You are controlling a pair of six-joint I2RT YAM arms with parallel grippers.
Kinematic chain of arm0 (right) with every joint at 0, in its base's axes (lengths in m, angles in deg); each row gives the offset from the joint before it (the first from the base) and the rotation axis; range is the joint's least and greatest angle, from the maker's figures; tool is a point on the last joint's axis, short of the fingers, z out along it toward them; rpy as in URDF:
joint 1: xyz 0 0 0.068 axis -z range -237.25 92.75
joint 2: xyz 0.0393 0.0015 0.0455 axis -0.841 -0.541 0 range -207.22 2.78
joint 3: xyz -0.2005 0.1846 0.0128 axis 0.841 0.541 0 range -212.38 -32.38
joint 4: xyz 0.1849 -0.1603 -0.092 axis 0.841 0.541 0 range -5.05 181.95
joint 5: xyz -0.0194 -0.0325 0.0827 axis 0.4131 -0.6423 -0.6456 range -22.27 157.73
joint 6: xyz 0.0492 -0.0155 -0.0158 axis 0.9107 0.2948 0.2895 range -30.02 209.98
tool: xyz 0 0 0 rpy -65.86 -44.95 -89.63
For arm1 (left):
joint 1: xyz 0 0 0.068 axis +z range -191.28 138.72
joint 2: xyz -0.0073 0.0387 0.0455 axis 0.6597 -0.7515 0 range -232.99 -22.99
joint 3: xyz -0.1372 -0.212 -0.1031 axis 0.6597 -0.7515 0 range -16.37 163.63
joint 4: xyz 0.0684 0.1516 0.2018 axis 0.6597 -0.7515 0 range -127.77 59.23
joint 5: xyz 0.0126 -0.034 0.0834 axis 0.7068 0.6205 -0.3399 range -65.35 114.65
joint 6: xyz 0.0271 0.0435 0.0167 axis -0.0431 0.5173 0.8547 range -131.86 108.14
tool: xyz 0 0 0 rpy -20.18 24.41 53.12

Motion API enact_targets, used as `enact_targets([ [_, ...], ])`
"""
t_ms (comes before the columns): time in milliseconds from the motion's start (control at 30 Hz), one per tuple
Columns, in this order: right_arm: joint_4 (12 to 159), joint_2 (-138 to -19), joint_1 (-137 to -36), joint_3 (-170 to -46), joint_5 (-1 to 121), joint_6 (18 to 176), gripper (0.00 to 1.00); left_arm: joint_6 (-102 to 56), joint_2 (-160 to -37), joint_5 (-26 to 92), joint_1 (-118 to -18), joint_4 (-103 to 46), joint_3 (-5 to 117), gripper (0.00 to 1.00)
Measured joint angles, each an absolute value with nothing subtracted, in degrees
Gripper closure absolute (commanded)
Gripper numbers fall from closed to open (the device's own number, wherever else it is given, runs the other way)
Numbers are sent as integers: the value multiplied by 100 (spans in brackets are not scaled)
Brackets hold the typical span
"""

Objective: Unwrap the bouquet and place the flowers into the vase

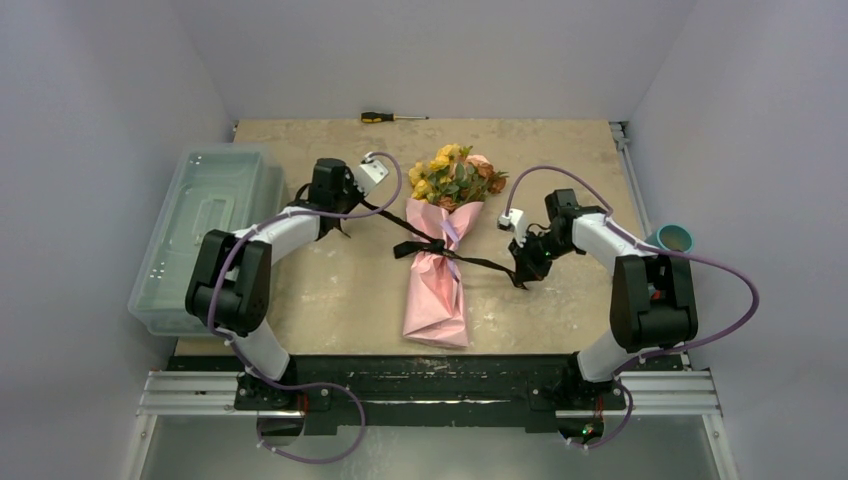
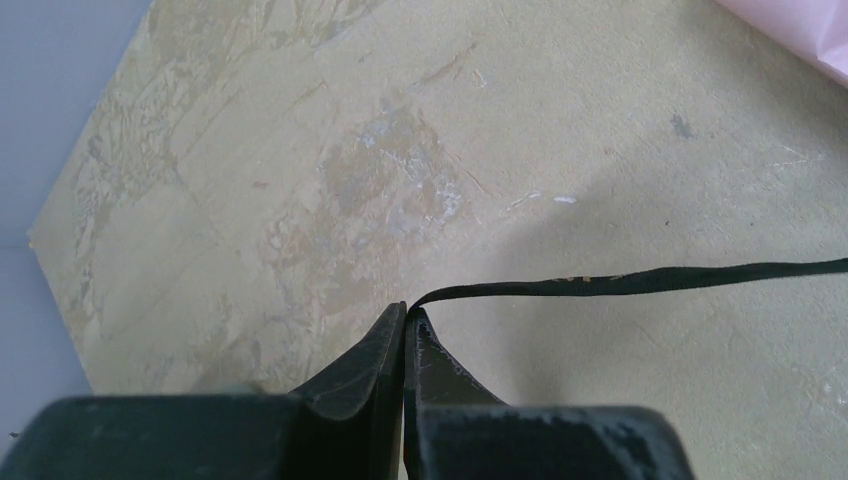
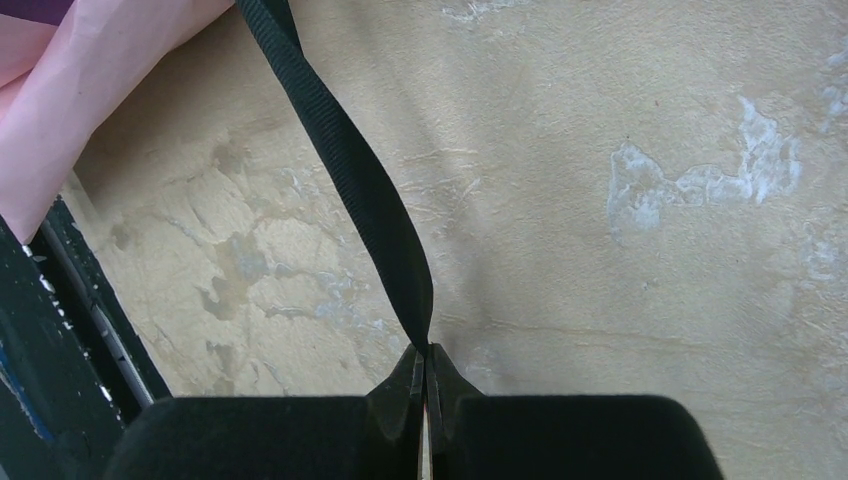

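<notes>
The bouquet point(image 1: 438, 270) is seen lying at the centre of the frame, its pink paper cone not yet opened and the flowers point(image 1: 455, 178) pointed toward the top. The black ribbon point(image 1: 478, 262) is knotted at the cone's waist, so the untying is judged barely begun. One ribbon tail is pinched in the closed left gripper point(image 2: 408, 312), the other in the closed right gripper point(image 3: 427, 352), and both tails are drawn out sideways. The vase point(image 1: 672, 238) is found empty at the right edge, well apart from the bouquet. Unwrapping and placing remain to be done. A worn beige table point(image 1: 560, 310) is enclosed by pale walls point(image 1: 100, 80); a translucent box point(image 1: 205, 230) is set at the left, a screwdriver point(image 1: 392, 117) at the top.
</notes>
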State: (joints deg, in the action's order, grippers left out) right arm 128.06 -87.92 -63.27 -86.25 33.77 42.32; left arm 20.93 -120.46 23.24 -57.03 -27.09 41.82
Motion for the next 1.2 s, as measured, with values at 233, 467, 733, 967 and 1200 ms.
enact_targets([
  [233, 12927, -8790, -6262, -8625, 3379, 4180, 100, 2093, -12158, 2244, -5701, -2698, 4268, 100],
  [467, 13213, -8392, -6229, -8813, 3174, 4272, 100, 2089, -12215, 2239, -5696, -2700, 4300, 100],
  [733, 13254, -7644, -6133, -9569, 2728, 4713, 100, 2087, -12252, 2244, -5668, -2707, 4300, 100],
  [967, 13005, -7472, -6054, -10325, 2359, 5762, 100, 2087, -12252, 2246, -5668, -2704, 4303, 100],
  [1200, 11971, -7467, -5855, -11173, 2287, 7364, 100, 2074, -12254, 2250, -5668, -2704, 4300, 100],
])
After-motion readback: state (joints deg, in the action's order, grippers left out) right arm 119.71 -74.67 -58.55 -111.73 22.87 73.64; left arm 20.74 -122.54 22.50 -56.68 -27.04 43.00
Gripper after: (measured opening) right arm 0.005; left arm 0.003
